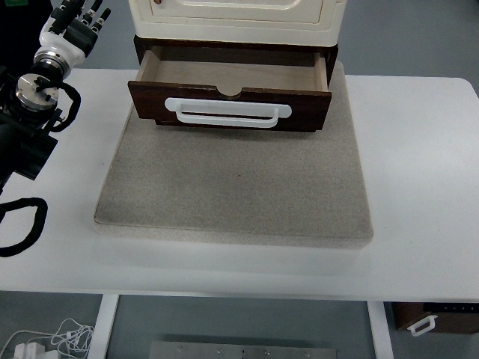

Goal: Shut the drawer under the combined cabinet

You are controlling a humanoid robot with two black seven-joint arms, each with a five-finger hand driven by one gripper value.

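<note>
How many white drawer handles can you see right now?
2. One white handle is on the front of the open drawer under the cabinet; another handle is on a brown piece below the table, bottom right.

Left arm enters from left edge, reaching upward; left hand [77,28] raised at top-left corner, fingers spread, empty.

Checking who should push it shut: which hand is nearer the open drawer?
Left. The left hand is raised beyond the table's far-left corner, to the left of the drawer and apart from it. The right hand is out of view.
</note>
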